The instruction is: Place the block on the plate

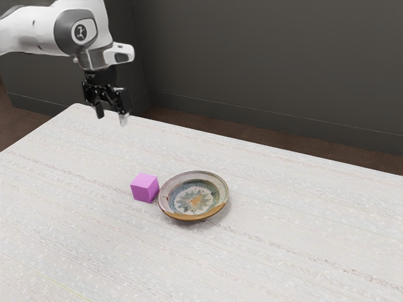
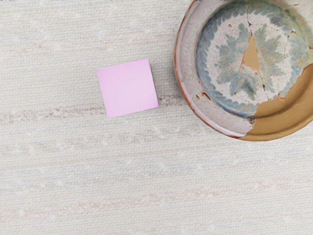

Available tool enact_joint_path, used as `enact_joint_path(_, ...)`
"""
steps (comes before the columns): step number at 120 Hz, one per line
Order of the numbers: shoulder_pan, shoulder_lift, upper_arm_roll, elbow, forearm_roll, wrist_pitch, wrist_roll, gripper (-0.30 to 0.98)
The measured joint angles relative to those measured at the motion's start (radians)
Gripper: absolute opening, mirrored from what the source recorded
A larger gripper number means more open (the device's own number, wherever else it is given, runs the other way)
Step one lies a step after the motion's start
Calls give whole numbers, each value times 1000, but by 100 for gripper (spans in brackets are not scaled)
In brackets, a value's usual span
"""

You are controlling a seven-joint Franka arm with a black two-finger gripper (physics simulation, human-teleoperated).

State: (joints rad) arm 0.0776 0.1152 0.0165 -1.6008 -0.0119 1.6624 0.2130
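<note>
The gripper (image 1: 111, 115) was open and empty. In the exterior view its two fingers (image 1: 123, 118) stood well apart, with a plain gap between them, and they pinched nothing from either side. The hand was small and dark there, so the spread was probably wide, though its full extent was hard to judge. The fingertips pointed down and hung well above the table (image 1: 296, 251), touching neither the block (image 1: 145, 188) nor the plate (image 1: 194, 199). Taking the exterior view as a clock face centred on the block, the gripper lay toward eleven o'clock, well apart from it. The white arm (image 1: 38, 33) came in from the exterior view's upper left, at about ten o'clock from the plate.

The block, a pinkish-purple cube, sat flat on the table, outside the plate. With the clock centred on the plate in the exterior view, the block was at roughly nine o'clock, just beside the rim. The wrist view showed a narrow strip of the pale, streaked tabletop between the two, so they did not touch.

The plate lay upright on the table with its hollow facing up, and nothing rested in it. It had a blue-green, leaf-like pattern, fine cracks and a small tan patch at its middle. A larger tan patch ran along its rim, around five o'clock in the exterior view.
</note>
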Motion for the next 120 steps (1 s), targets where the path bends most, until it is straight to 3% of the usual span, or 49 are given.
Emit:
enact_joint_path(24,-103,11,110,-125,-8,82,24,69)
enact_joint_path(60,-122,137,121,-220,-63,288,-35,69)
enact_joint_path(88,-119,243,145,-279,-69,504,-127,69)
enact_joint_path(120,-154,299,158,-272,19,625,-269,69)
